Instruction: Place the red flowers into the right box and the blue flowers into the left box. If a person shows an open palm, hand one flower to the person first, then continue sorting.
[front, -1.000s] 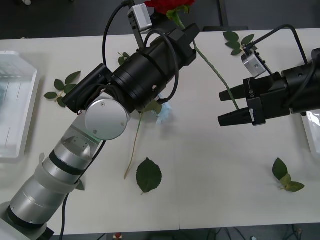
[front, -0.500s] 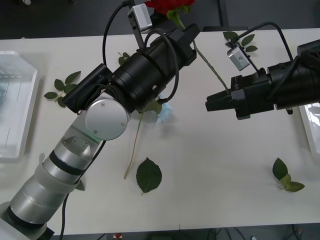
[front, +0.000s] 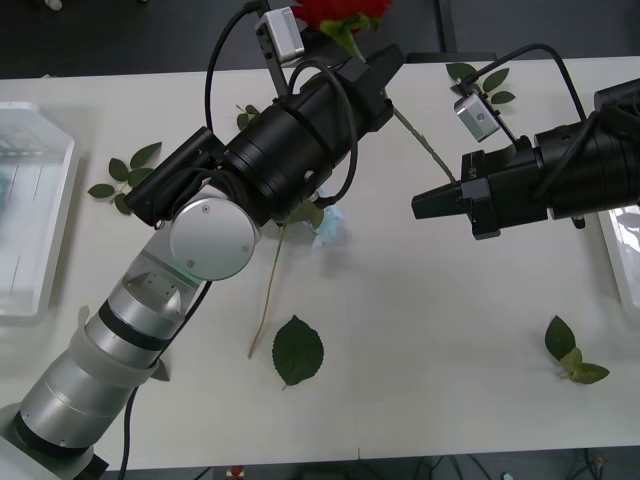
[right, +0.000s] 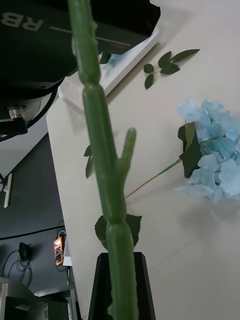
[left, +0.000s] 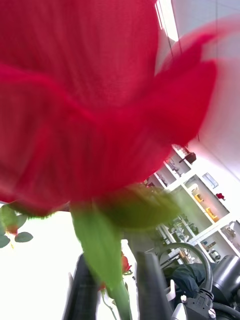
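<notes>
My left hand (front: 375, 68) is raised over the far edge of the surface (front: 430, 330), its fingers opening around the upper stem of a red rose (front: 340, 10); the bloom sits just past the fingertips, beyond the surface's far edge, and in the left wrist view it looms directly above the fingers (left: 85, 285); the stem (front: 425, 145) runs from there on a slant toward me and to my right, its lower end meeting my right hand (front: 432, 205); my right hand reaches leftward across the surface, fingers drawn nearly together, and the right wrist view shows the stem lying lengthwise over one finger (right: 120, 285), though whether it is pinched I cannot tell; I judge this a handover, since the right box (front: 625, 260) lies at the surface's right edge, nearer my right arm; a blue flower (front: 330, 225) rests beneath my left forearm; the left box (front: 45, 250) stands well apart at the left edge.
</notes>
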